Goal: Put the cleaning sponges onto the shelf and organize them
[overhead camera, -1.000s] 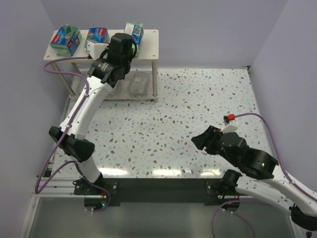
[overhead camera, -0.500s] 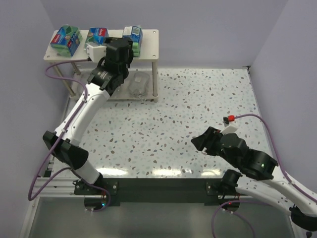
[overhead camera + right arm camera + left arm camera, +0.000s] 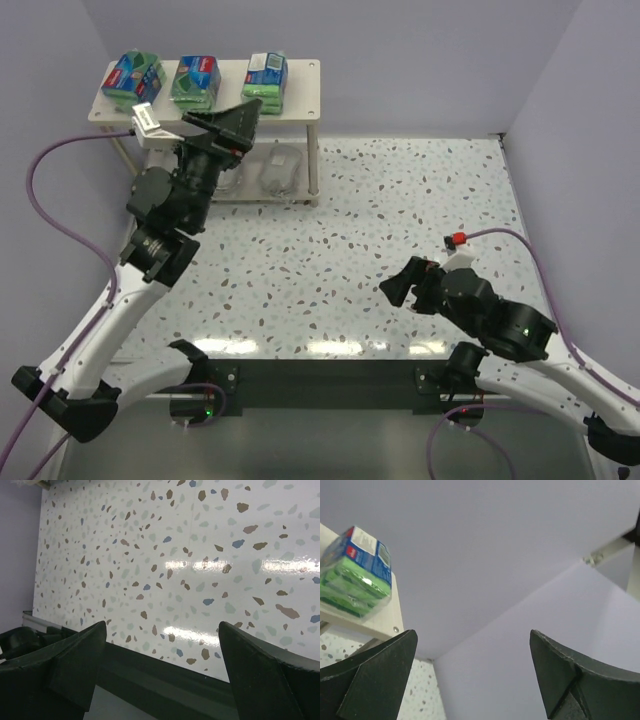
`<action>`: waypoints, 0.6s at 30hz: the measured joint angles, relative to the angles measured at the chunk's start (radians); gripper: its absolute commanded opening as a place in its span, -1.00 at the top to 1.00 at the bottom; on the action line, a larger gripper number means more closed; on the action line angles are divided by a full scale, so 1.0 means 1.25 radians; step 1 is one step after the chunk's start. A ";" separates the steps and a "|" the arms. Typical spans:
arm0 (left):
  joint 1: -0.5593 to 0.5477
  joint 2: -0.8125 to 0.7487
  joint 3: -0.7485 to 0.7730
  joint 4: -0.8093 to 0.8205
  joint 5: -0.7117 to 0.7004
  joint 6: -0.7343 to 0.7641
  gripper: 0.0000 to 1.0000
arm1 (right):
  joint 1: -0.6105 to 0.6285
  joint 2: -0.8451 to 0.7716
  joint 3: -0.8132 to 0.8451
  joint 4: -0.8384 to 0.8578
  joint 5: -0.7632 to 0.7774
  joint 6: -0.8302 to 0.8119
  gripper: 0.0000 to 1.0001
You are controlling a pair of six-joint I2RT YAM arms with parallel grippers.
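The shelf (image 3: pixel 300 92) stands at the table's far left. On its top board three green cleaning sponges lie in a row: left (image 3: pixel 133 80), middle (image 3: pixel 196 80), right (image 3: pixel 266 75). Silvery scourers in clear wrap (image 3: pixel 281 168) rest on the lower board, partly hidden behind my left arm. My left gripper (image 3: pixel 240 108) hangs open and empty just in front of the top board, apart from the packs. In the left wrist view the right green pack (image 3: pixel 355 570) sits on the board's corner (image 3: pixel 377 625), left of the open gripper (image 3: pixel 472 635). My right gripper (image 3: pixel 396 287) is open and empty, low over the table.
Pale purple walls close in the back and both sides. The speckled white table (image 3: pixel 400 200) stretches right of the shelf. In the right wrist view my open right gripper (image 3: pixel 162 627) faces the table's dark near edge (image 3: pixel 165 680). A purple cable (image 3: pixel 60 160) loops left of the shelf.
My left gripper opened and moved away from the right green pack on the top board, back toward me. The right gripper opened wider, almost in place.
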 measured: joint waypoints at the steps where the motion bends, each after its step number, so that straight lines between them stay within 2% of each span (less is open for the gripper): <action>1: 0.000 -0.025 -0.026 0.010 0.042 0.023 -1.00 | 0.000 0.003 0.000 0.002 -0.001 -0.005 -0.98; 5: -0.001 -0.114 -0.109 -0.018 0.225 0.127 -1.00 | 0.000 0.007 0.000 0.009 -0.001 -0.035 -0.98; 8: -0.001 -0.169 -0.155 -0.107 0.321 0.205 -1.00 | 0.000 0.007 0.000 0.011 -0.001 -0.057 -0.98; 11: -0.001 -0.222 -0.186 -0.242 0.317 0.251 -1.00 | 0.000 0.013 0.005 0.009 0.000 -0.071 -0.98; 15: -0.001 -0.272 -0.183 -0.433 0.235 0.292 -1.00 | 0.000 0.042 0.020 0.006 0.001 -0.076 -0.98; 18: -0.001 -0.293 -0.169 -0.530 0.179 0.317 -1.00 | 0.000 0.061 0.027 -0.001 0.001 -0.076 -0.98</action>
